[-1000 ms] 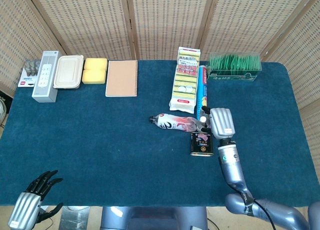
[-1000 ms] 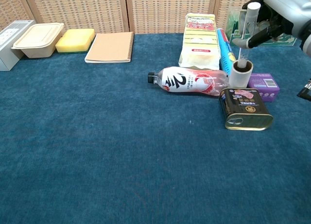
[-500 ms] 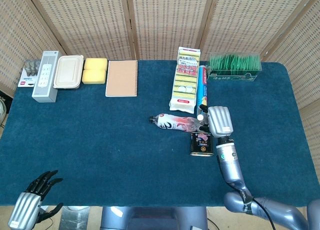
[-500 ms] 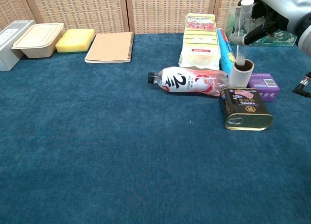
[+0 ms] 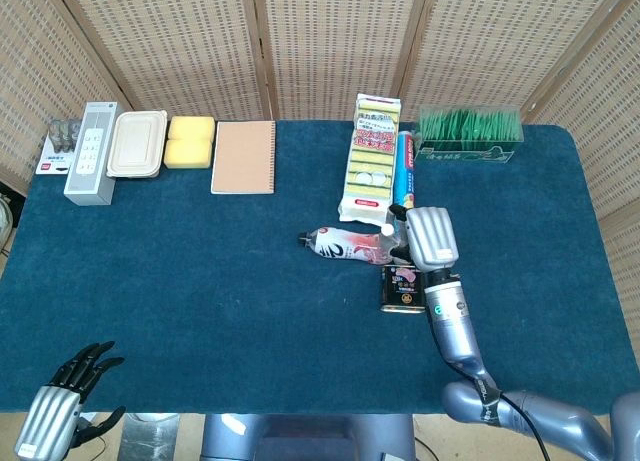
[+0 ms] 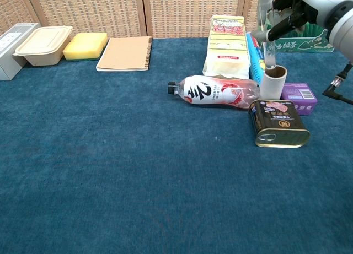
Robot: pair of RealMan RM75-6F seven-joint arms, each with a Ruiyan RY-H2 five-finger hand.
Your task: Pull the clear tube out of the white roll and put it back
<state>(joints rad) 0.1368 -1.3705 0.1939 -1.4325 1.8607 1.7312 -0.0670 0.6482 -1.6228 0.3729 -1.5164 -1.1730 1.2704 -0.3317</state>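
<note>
Blue counter [image 6: 110, 171]: right robot hand [image 6: 295, 9] grips clear tube [image 6: 267, 28] upright, tip above white roll [image 6: 273, 82]; left robot hand [image 5: 70, 386] idle, fingers apart.

My right hand [image 5: 428, 239] hovers over the middle of the blue tabletop [image 5: 200, 271], its grey back to the camera, hiding whatever the fingers hold. Beside it lies a plastic bottle [image 5: 348, 245] on its side; a dark tin [image 5: 403, 287] sits just below. My left hand [image 5: 62, 399] hangs off the near-left edge, black fingers spread. Along the far edge: a notebook [image 5: 243, 157], yellow sponge [image 5: 190, 141] and green box [image 5: 470, 133].
</note>
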